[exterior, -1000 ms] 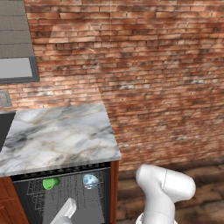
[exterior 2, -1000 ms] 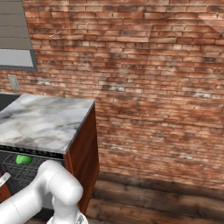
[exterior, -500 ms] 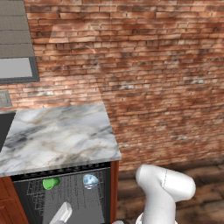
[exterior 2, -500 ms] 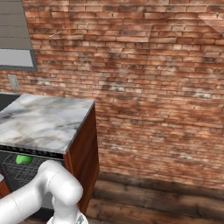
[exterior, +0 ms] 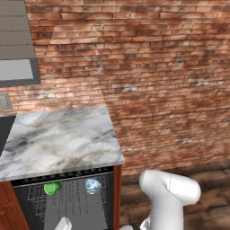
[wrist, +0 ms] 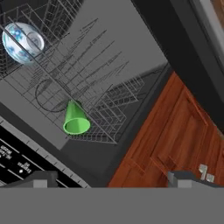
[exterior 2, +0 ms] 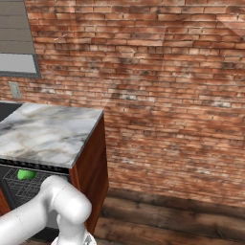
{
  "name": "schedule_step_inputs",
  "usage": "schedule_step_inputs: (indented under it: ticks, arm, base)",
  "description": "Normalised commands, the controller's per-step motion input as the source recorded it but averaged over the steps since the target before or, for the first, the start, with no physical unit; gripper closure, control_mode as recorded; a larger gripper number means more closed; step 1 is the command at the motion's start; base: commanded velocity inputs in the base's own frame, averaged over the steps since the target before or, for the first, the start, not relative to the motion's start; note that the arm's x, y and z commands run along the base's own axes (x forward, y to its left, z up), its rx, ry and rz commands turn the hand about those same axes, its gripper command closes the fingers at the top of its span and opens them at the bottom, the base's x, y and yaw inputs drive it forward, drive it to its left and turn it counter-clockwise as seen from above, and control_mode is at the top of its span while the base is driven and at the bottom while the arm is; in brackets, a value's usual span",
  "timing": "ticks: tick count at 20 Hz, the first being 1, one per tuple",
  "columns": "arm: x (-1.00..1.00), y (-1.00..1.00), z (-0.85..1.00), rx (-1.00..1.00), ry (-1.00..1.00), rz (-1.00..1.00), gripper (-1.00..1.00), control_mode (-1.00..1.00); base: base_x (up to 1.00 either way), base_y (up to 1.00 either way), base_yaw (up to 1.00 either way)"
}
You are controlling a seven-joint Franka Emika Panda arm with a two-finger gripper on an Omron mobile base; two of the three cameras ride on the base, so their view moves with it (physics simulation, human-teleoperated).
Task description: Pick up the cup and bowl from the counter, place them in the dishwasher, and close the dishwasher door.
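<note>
Looming over everything, the red brick wall [exterior: 157, 67] backs a kitchen where the marble counter [exterior: 58, 139] lies bare of dishes. Beneath that slab the dishwasher [exterior: 72, 202] stands open, its grey wire rack [wrist: 87, 83] exposed, with a reddish wooden cabinet [wrist: 175, 135] just beside it in the hand view. Both items appear loaded: the bowl [wrist: 22, 42] sits in the rack and the green cup [wrist: 75, 118] lies on its side a little apart from it; from the left base view they show as the cup on the left and the bowl on the right of the same rack. By that reading, the picking and placing look done, and shutting the dishwasher door [wrist: 26, 162] seems to be what is left. The gripper [wrist: 111, 177] hangs above the rack with its jaws spread wide and nothing between them. Much stays out of sight: the control panel under the counter is cut off at the edge of the hand view, showing a dark strip with small white markings too fine to read, and the door's handle cannot be made out. The arm [exterior 2: 52, 210] covers part of the dishwasher opening in the right base view.
</note>
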Motion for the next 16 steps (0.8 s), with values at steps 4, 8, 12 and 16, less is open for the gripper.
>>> schedule_step_inputs:
  ticks: [4,8,12,16]
  arm:
    - [-0.66,0.18,0.00,-0.07,-0.02,-0.10,-1.00,-1.00]
    - [-0.69,0.13,0.00,-0.08,-0.03,-0.12,-1.00,-1.00]
    - [-0.70,0.11,0.00,-0.12,-0.02,-0.13,-1.00,-1.00]
    - [-0.60,0.24,-0.14,-0.27,-0.03,-0.12,-1.00,-1.00]
  base:
    - [0.00,0.00,0.00]
    - [0.00,0.00,0.00]
    - [0.00,0.00,0.00]
    - [0.00,0.00,0.00]
